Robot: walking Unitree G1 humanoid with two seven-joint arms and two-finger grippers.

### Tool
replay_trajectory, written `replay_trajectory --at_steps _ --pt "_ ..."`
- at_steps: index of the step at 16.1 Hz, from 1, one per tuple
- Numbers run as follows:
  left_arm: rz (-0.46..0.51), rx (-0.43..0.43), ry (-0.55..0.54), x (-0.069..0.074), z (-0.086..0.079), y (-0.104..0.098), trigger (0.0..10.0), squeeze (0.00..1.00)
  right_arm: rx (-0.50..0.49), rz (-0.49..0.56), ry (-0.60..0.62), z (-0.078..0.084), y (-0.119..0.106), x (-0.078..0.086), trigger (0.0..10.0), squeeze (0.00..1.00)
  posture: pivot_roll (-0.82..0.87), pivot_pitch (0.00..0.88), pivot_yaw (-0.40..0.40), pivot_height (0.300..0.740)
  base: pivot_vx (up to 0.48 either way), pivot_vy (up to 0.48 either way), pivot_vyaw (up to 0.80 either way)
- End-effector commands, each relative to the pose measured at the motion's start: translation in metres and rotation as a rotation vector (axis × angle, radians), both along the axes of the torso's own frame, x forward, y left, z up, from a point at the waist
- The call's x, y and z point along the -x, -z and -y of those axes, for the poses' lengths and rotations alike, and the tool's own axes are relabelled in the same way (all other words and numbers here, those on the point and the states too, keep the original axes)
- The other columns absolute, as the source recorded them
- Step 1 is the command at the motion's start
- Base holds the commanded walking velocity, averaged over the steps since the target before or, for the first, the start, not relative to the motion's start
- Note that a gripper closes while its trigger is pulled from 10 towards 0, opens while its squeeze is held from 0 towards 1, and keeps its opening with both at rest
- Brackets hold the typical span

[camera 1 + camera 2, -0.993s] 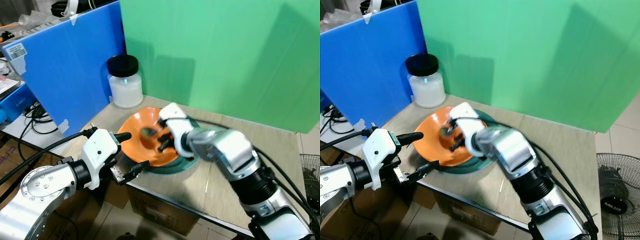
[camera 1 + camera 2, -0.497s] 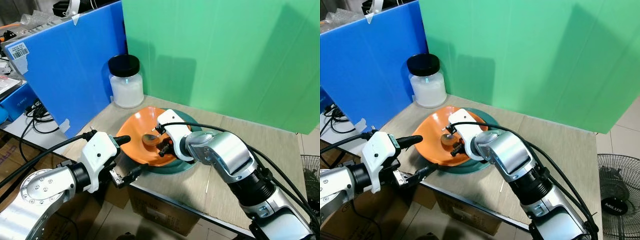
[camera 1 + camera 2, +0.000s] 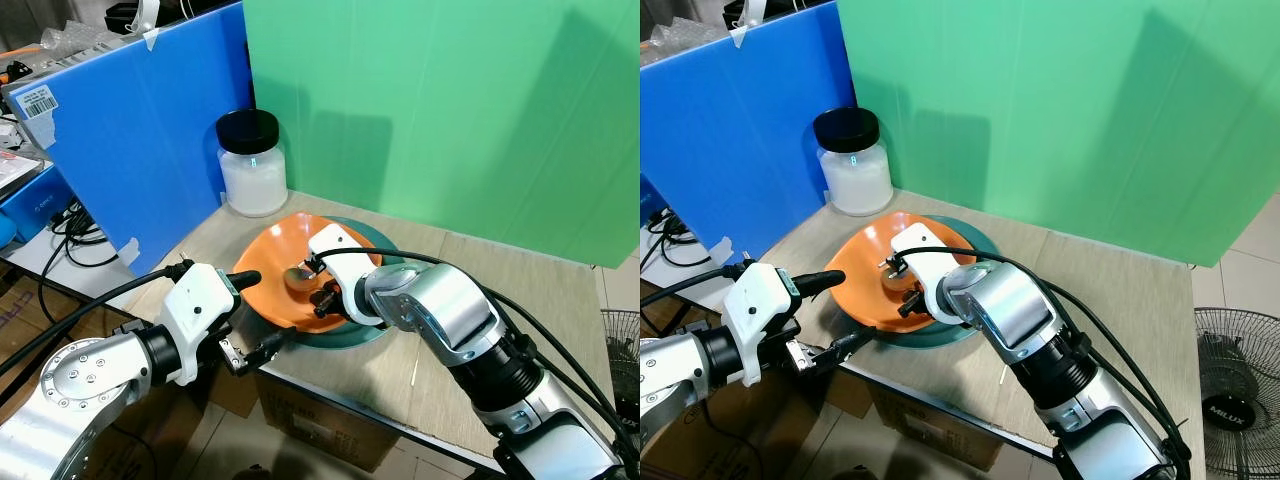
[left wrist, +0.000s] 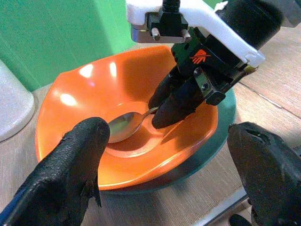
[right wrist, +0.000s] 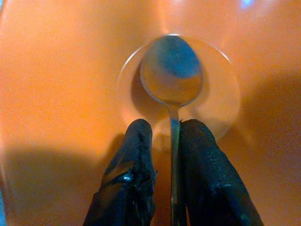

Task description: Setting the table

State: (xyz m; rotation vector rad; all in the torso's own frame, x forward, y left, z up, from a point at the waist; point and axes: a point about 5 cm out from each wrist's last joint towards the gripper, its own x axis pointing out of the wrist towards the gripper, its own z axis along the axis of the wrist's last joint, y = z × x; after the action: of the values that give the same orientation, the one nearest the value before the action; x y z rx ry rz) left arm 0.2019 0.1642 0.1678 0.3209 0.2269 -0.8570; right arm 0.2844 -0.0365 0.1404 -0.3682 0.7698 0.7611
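Note:
An orange bowl (image 3: 262, 268) sits on a teal plate (image 3: 383, 257) on the wooden table. A metal spoon (image 5: 171, 70) lies with its scoop on the bowl's bottom (image 4: 123, 125). My right gripper (image 3: 325, 291) reaches down into the bowl and is slightly open around the spoon's handle, which runs between its two black fingers (image 5: 135, 160). My left gripper (image 3: 258, 312) hovers open at the bowl's near-left rim, one finger (image 4: 75, 165) on each side of it, touching nothing.
A white jar with a black lid (image 3: 250, 165) stands behind the bowl by the blue board (image 3: 140, 130). A green backdrop (image 3: 450, 110) closes the far side. A seam in the table top runs right of the plate. The table's front edge (image 3: 330, 395) runs just below the plate.
My right gripper has come down and a little nearer inside the bowl, bringing the spoon's scoop to the bottom. The left gripper has hardly moved.

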Motion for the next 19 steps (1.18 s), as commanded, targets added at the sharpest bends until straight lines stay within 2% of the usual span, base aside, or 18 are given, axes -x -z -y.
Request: replay_trajectory --at_steps 1,6,11,13,14,15,16,17,18,19 --pt "0.014 -0.017 -0.003 -0.001 -0.002 -0.002 10.0 0.0 0.01 -0.004 -0.006 -0.001 -0.002 -0.001 0.0 0.0 0.18 0.0 0.01 0.74 0.0 0.0 0.0" --pt "0.018 -0.016 -0.001 -0.002 -0.001 -0.002 10.0 0.0 0.015 -0.053 0.004 -0.003 -0.001 -0.001 0.0 0.0 0.18 0.0 0.01 0.74 0.0 0.0 0.0" --pt "0.025 -0.015 -0.004 -0.003 -0.001 -0.003 10.0 0.0 -0.056 -0.012 0.067 -0.003 -0.011 -0.009 0.0 0.0 0.17 0.0 0.009 0.74 0.0 0.0 0.0" --pt "0.043 0.0 -0.006 -0.006 -0.001 -0.008 10.0 0.0 -0.165 0.067 0.159 0.011 -0.031 -0.021 0.0 0.0 0.17 0.0 0.009 0.74 0.0 0.0 0.0" --pt "0.047 0.009 -0.006 -0.006 0.0 -0.009 10.0 0.0 -0.187 0.089 0.186 0.016 -0.036 -0.023 0.0 0.0 0.17 0.0 0.013 0.74 0.0 0.0 0.0" --pt "0.058 0.04 -0.004 -0.008 0.001 -0.013 10.0 0.0 -0.279 0.162 0.238 0.027 -0.048 -0.027 0.0 0.0 0.17 0.0 0.018 0.74 0.0 0.0 0.0" --pt "0.067 0.058 0.006 -0.01 0.004 -0.016 10.0 0.0 -0.415 0.284 0.267 0.039 -0.065 -0.03 0.0 0.0 0.16 0.0 0.023 0.74 0.0 0.0 0.0" --pt "0.07 0.063 0.014 -0.011 0.006 -0.016 10.0 0.0 -0.504 0.37 0.272 0.045 -0.075 -0.029 0.0 0.0 0.16 0.0 0.023 0.74 0.0 0.0 0.0" --pt "0.077 0.076 0.018 -0.011 0.01 -0.017 10.0 0.0 -0.583 0.508 0.292 0.054 -0.089 -0.027 0.0 0.0 0.16 0.0 0.023 0.74 0.0 0.0 0.0" --pt "0.09 0.113 0.017 -0.013 0.021 -0.016 10.0 0.0 -0.666 0.525 0.337 0.068 -0.092 -0.013 10.0 0.0 0.16 0.0 0.024 0.74 0.0 0.0 0.0"
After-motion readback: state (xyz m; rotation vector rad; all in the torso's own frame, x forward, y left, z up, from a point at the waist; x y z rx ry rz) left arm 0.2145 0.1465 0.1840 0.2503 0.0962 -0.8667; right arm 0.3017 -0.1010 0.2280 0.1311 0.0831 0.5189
